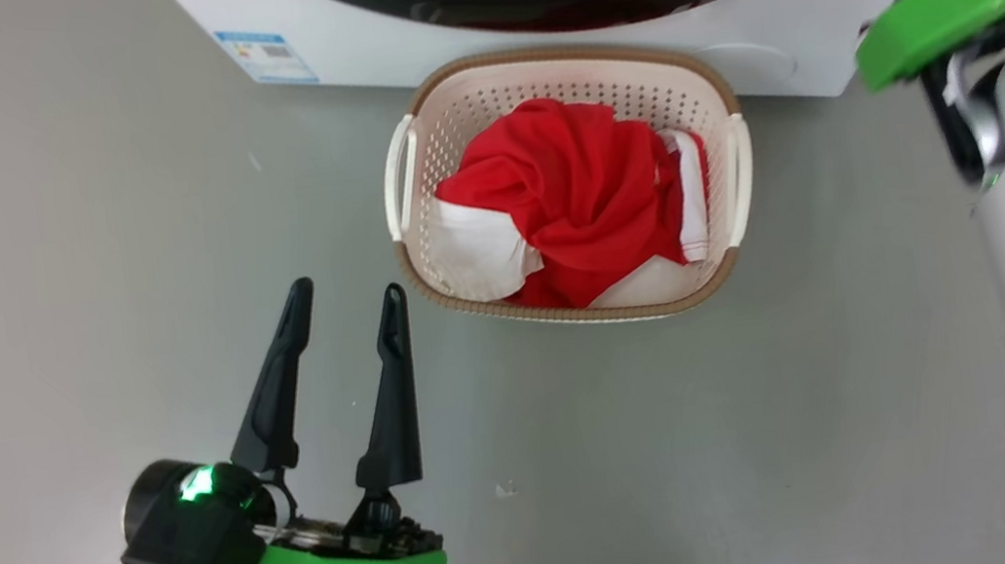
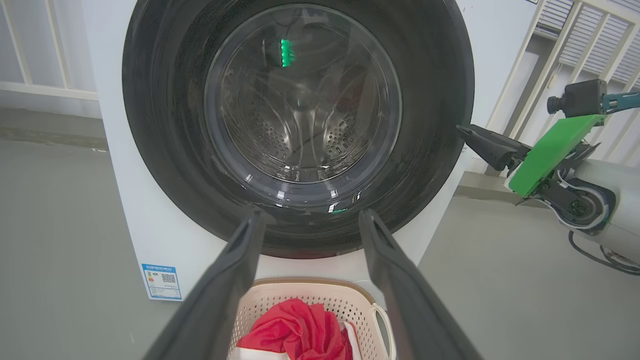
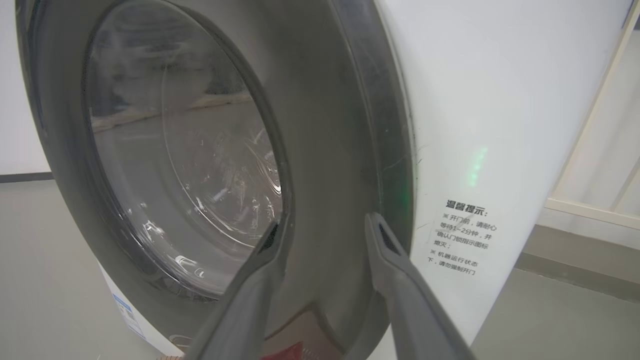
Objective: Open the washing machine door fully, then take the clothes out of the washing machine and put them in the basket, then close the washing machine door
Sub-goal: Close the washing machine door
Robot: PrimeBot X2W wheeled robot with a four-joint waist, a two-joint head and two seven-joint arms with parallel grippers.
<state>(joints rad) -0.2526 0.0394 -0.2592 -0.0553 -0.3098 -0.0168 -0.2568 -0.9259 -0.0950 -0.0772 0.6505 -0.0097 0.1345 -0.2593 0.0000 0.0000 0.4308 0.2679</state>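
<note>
My left claw (image 1: 347,289) is held level, well above the grey floor (image 1: 70,284), with its two dark fingers spread wide and nothing between them. Below, ahead of its tips and off to their right sits the basket (image 1: 438,104), apart from the claw. The clothes (image 1: 578,193) lie heaped inside it, red cloth twisted on top with white panels showing at the near left and along the right side (the heap fills most of the basket's bottom).

Beyond the basket, and right behind its far rim, stands the washing machine (image 1: 389,37), with a small blue label (image 1: 266,56) low on its front, left of the basket. In the left wrist view the washing machine door (image 2: 170,125) sits straight ahead of the claw, flat against the white front, and the steel drum (image 2: 300,135) shows through its glass.

My right claw (image 3: 324,225) is up at the door's right edge, fingers apart and gripping nothing. One finger lies over the glass's edge and the other by the rim, where it meets the white cabinet.
</note>
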